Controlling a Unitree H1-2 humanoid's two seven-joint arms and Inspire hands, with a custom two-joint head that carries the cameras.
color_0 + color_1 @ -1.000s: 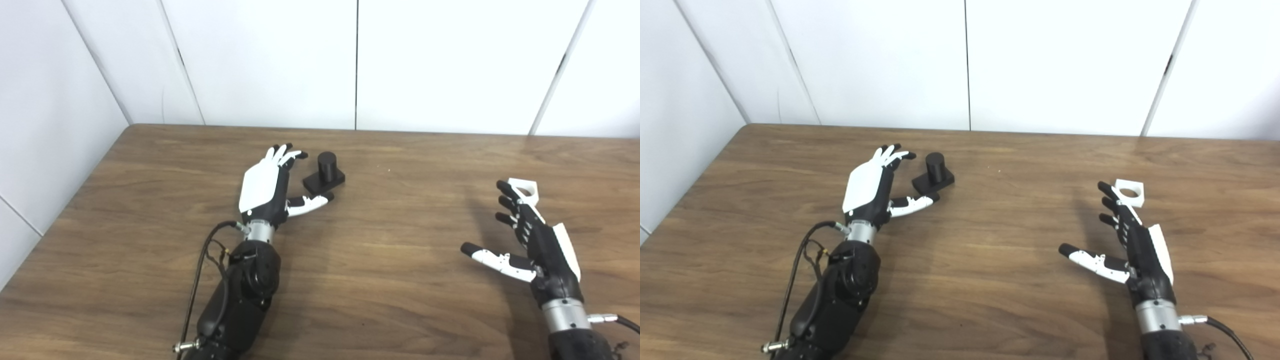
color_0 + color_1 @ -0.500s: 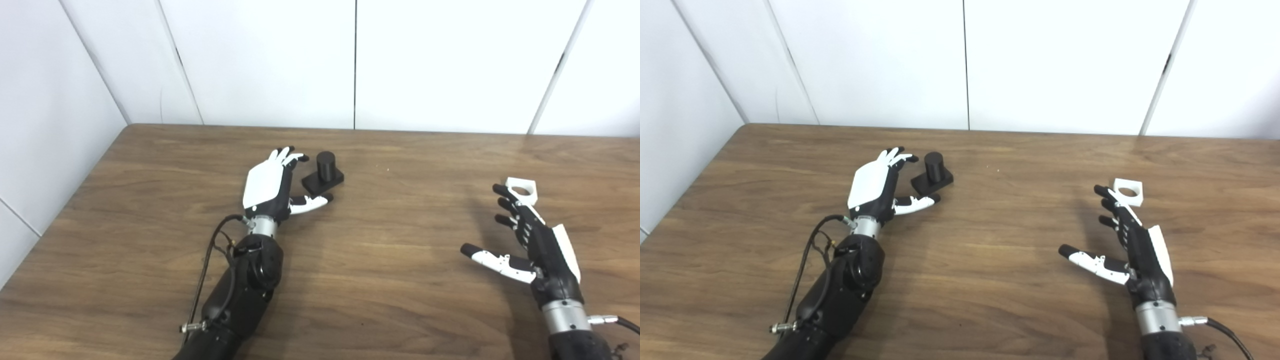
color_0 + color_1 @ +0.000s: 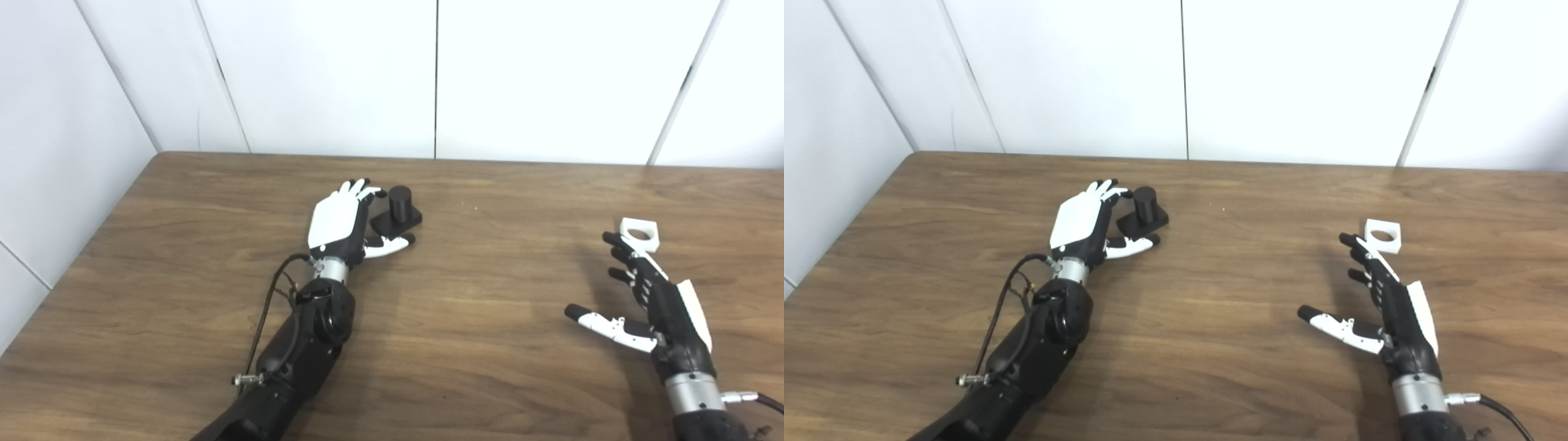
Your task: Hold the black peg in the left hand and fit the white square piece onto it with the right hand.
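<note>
The black peg [image 3: 400, 203], a short cylinder on a square black base, stands upright on the wooden table [image 3: 478, 288]. My left hand [image 3: 343, 223] is open right beside it on its left, fingers stretched along the peg's far-left side and thumb lying in front of the base; it does not hold the peg. The white square piece [image 3: 640, 234] with a round hole lies flat on the table at the right. My right hand [image 3: 649, 303] is open just in front of it, fingertips close to its near-left corner, thumb spread out to the left.
White wall panels [image 3: 435, 73] stand along the table's far edge and left side. A black cable [image 3: 269, 306] loops beside my left forearm. Bare wood lies between the two hands.
My left hand has slid right and forward, closing in on the peg. My right hand has drawn back a little toward me. Peg and white piece have not moved.
</note>
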